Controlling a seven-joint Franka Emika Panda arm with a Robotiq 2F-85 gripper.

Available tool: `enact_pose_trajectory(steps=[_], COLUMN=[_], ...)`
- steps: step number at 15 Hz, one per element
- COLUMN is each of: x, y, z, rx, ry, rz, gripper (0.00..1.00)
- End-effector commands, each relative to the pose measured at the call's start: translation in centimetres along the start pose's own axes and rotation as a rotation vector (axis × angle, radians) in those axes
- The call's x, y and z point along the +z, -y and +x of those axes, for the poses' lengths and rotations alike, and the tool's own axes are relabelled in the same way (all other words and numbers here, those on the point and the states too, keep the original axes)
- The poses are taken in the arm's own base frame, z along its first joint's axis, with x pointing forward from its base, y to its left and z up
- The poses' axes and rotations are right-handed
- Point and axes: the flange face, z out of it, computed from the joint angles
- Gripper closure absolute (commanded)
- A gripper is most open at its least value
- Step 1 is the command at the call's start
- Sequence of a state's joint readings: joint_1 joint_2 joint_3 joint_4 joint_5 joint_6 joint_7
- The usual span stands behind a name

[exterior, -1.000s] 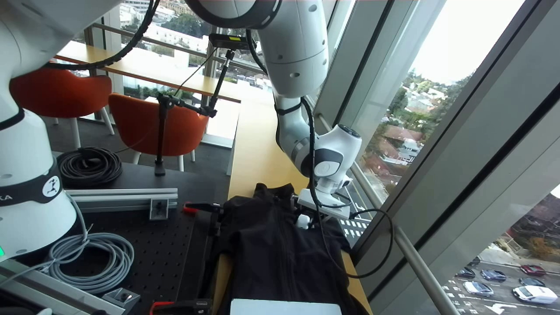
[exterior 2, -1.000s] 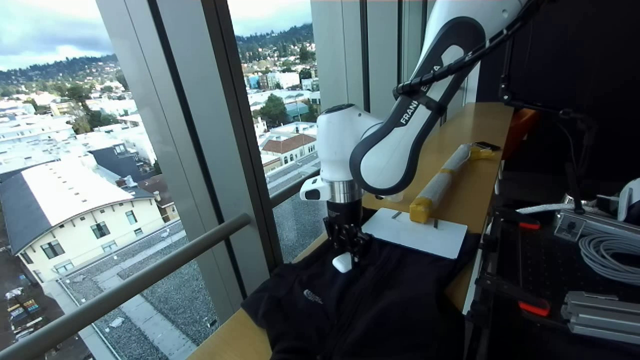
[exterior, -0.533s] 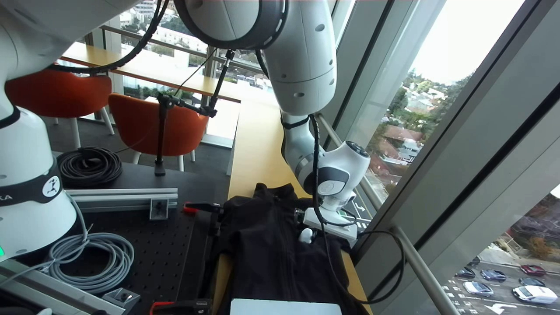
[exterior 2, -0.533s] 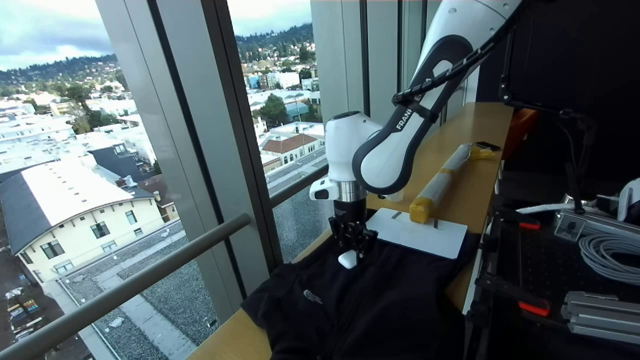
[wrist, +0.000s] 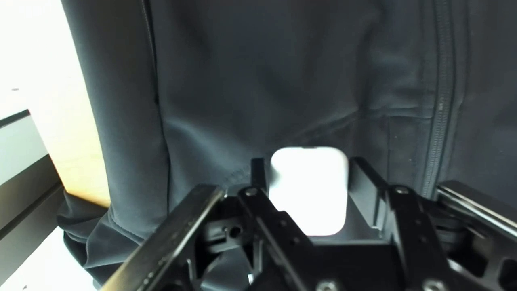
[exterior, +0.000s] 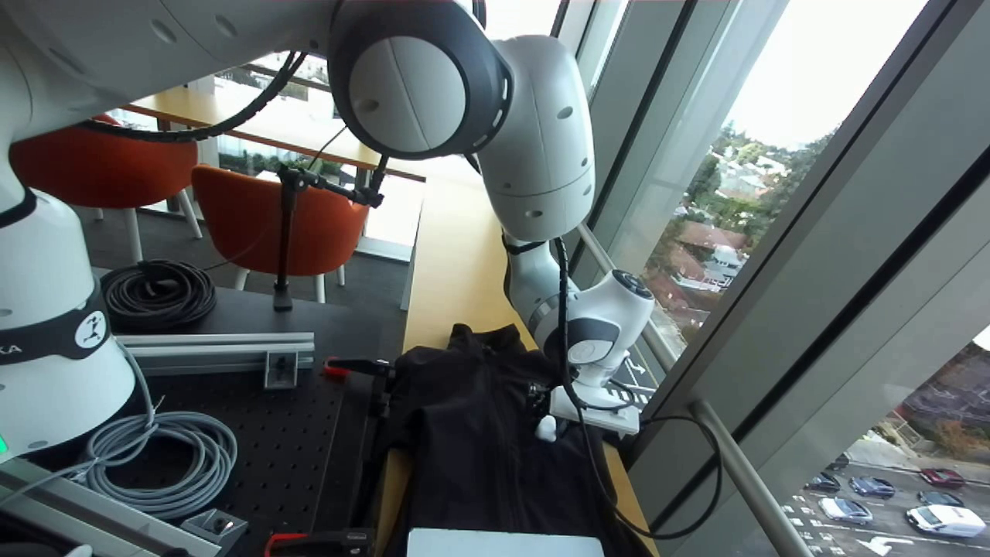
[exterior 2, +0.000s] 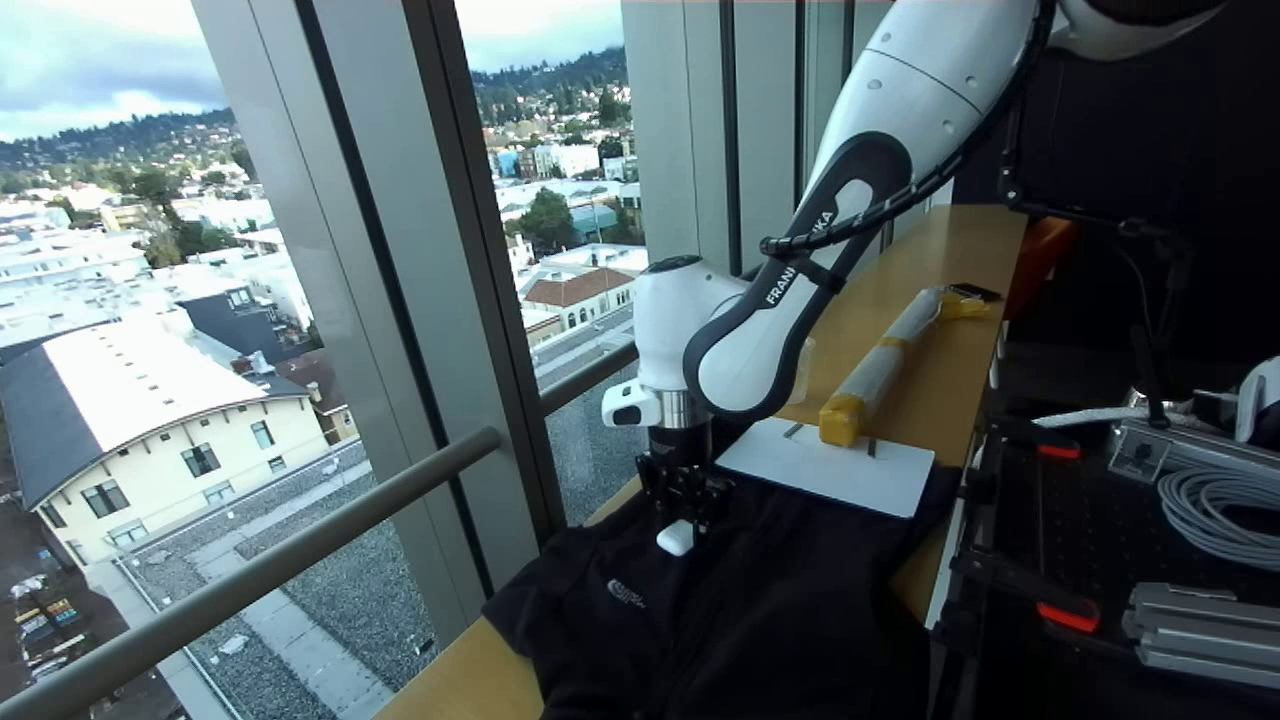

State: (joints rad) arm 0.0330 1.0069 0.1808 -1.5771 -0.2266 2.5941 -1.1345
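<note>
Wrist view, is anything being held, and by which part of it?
A rounded white object sits between the fingers of the gripper, one at each side; whether they grip it can't be told.

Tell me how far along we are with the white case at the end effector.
Looks done: the end effector is positioned, its fingers on either side of the white case, over the black zip jacket.
In hand: can't be told, though that case sits between them.
Left, probably: backing off, since the fingers flank both its sides.
</note>
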Motion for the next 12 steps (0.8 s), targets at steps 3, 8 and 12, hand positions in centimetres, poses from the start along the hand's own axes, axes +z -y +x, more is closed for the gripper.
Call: enact_pose_trajectory(steps=[3, 8, 12], x=[0.5, -1.8, -4.5], y=[-0.7, 1.3, 3.2], z=[1.0, 0.3, -0.9], rx=[-0.034, 0.053, 0.124], ry=[-0.013, 0.028, 0.042], rz=[-0.011, 0.032, 0.084], gripper=[0.01, 0.0, 0.0])
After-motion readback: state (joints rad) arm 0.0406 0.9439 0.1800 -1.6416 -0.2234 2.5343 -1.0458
